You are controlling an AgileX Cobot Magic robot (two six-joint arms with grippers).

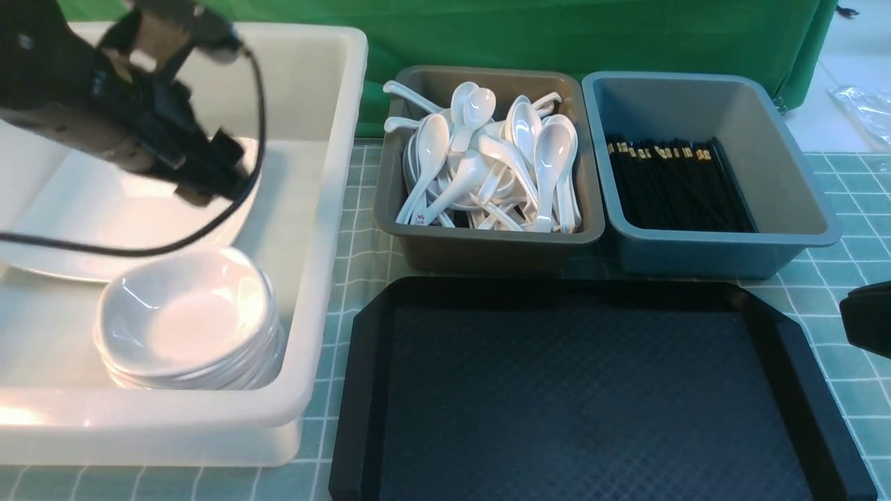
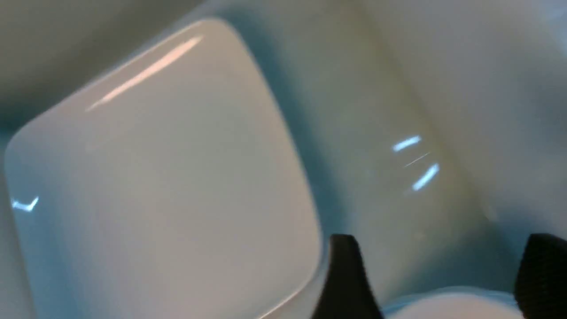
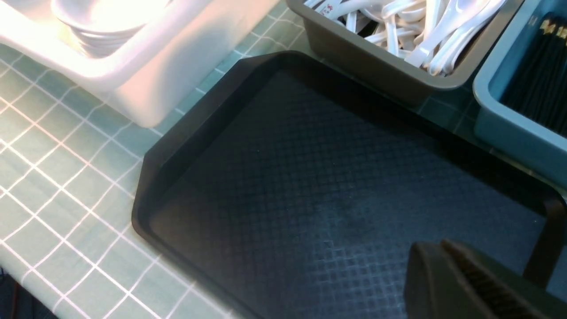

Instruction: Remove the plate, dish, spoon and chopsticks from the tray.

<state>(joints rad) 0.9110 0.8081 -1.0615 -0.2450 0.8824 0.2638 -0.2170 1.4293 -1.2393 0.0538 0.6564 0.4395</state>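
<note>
While the left gripper (image 2: 436,274) hangs over the white tub (image 1: 327,229) at the left of the desk (image 1: 348,229), its jaws are seen spread apart with nothing between them. Beneath it, the plate (image 1: 90,209) lies inside that tub, beside a stack of small dishes (image 1: 188,320); which of these is the cleared dish cannot be told. Further right, spoons (image 1: 487,167) are heaped in the grey tub (image 1: 487,243), and chopsticks (image 1: 672,184) are bundled in the blue-grey tub (image 1: 800,209). Nearer the camera, the tray (image 1: 362,390) is shown bare, so the clearing is judged essentially done. At the far right, the right gripper (image 3: 469,283) is held over the tray, its jaws pressed nearly together and holding nothing.
</note>
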